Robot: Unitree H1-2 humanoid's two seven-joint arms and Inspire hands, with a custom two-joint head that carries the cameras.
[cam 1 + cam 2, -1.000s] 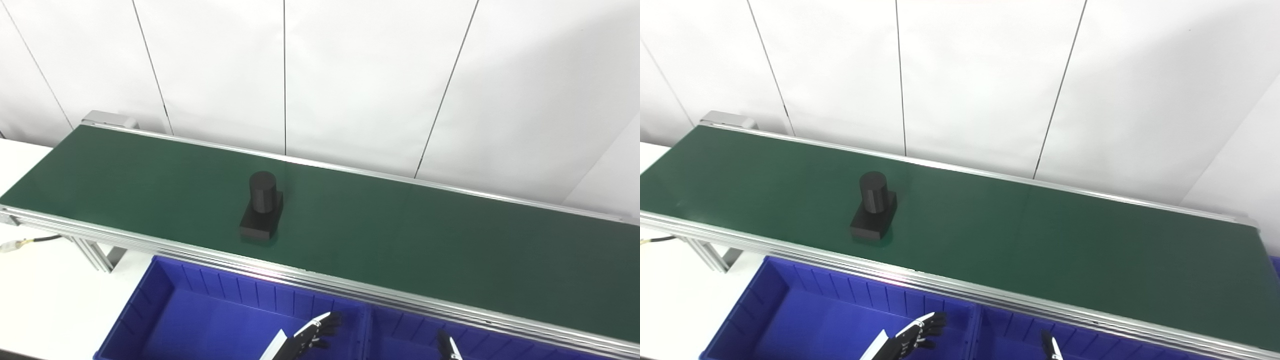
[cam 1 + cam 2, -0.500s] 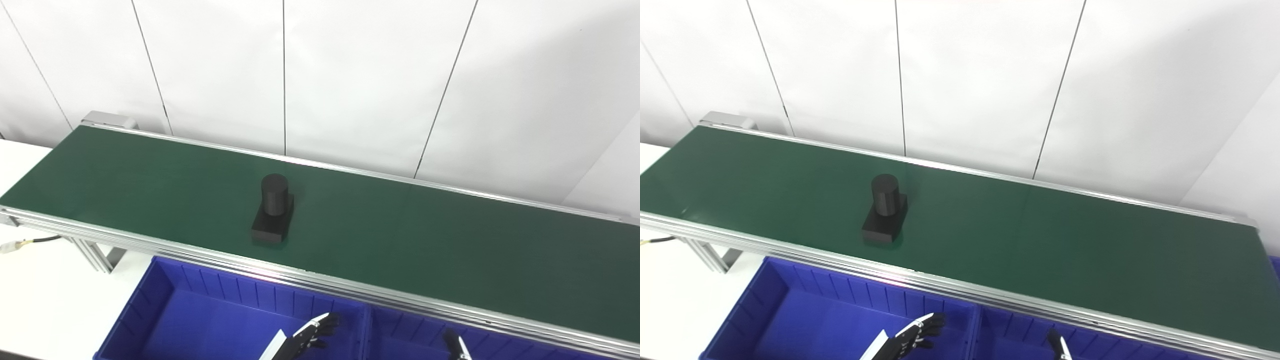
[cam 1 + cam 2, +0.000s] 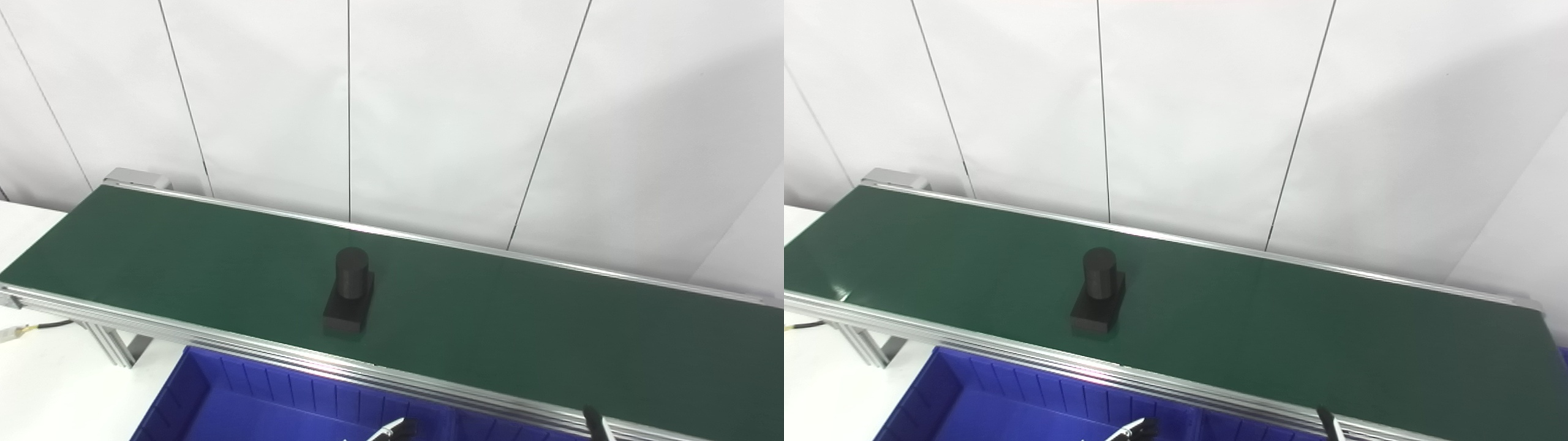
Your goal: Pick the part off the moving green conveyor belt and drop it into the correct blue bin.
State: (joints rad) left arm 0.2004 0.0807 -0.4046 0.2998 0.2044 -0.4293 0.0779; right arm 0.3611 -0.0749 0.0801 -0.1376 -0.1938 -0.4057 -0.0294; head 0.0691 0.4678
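Standing upright on the green conveyor belt is the part, a matte black piece made of a short round cylinder on top of a flat rectangular base. Its surface looks dull and a little rough, without shine. The belt is a smooth dark green band with a soft sheen, framed on both long sides by ribbed silver aluminium rails. The part sits near the front rail, a little left of the middle of the belt.

Below the front rail there is the blue bin, of glossy plastic with vertical ribs moulded on its inner wall; a divider wall separates it from a second blue compartment on the right. The white desk carries the conveyor legs, and a cable lies on it at the left. Behind the belt hangs a plain white wall with thin dark seams.

Only the tips of both hands show at the bottom edge. The left hand shows dark fingers above the bin, and the right hand shows one thin finger in front of the rail. I cannot tell how far open either hand is; no object is seen in them. The part is well apart from both, up on the belt.
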